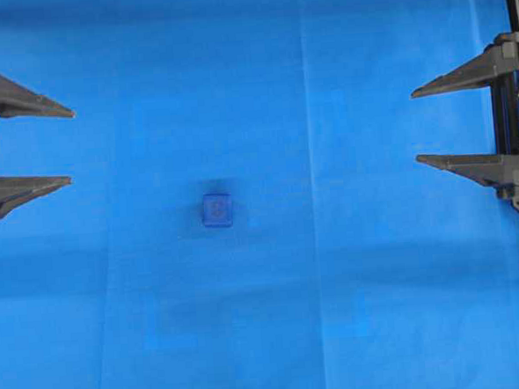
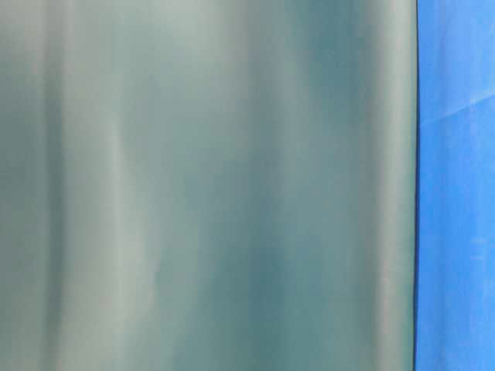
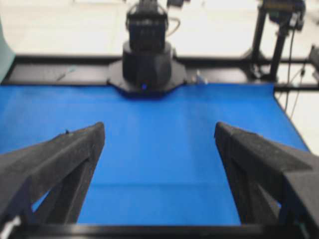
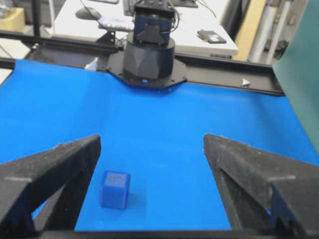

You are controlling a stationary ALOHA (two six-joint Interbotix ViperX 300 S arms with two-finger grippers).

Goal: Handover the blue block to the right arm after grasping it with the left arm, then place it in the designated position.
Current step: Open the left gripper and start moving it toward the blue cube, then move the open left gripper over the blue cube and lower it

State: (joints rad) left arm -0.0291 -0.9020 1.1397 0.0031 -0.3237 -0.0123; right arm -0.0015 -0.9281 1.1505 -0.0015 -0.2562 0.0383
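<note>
a single blue cloth (image 1: 277, 334) covers the whole work surface, creased in faint straight folds, and beyond its far edge the wrist views show a black frame rail and pale desks in a blurred room. there is one blue block (image 1: 217, 209), a small dark-blue cube with rounded edges, sitting flat on the cloth a little left of the middle in the overhead view, well apart from both arms and touched by nothing. two grippers are in view, each with two pointed black fingers. the left gripper (image 1: 70, 145) sits at the left edge, its frame showing white corner pieces, its two fingers spread wide with only bare cloth between them. the right gripper (image 1: 414, 125) sits at the right edge, all black, its two fingers just as widely parted and holding nothing. from the right wrist camera the block (image 4: 114, 189) lies just beside the inner side of the finger on the left of that picture, and one black arm base (image 4: 148, 62) stands at the cloth's far edge. the table-level view is mostly filled by one blurred grey-green surface (image 2: 209, 185), with a strip of blue at its right.
</note>
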